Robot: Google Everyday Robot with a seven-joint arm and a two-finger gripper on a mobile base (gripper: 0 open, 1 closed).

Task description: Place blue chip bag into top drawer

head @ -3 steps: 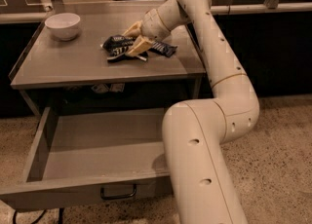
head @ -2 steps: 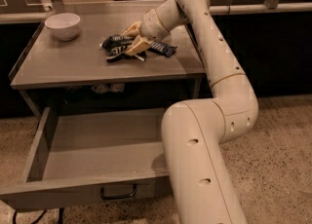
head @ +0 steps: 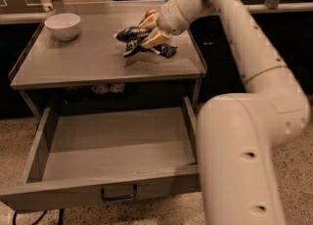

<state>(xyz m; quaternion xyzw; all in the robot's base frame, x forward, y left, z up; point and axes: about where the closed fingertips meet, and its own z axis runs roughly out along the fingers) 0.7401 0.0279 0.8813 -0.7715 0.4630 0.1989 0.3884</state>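
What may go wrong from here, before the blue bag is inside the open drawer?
The gripper seems to hold the blue chip bag by one crumpled end only, so it may slip out. The small dark blue wrapper lies right beside the gripper and may be dragged along. The top drawer sits open below the tabletop, whose raised rim may catch the bag.

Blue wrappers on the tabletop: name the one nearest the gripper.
The crumpled blue chip bag, right at the gripper; the smaller flat blue wrapper lies apart, nearer the table's right edge.
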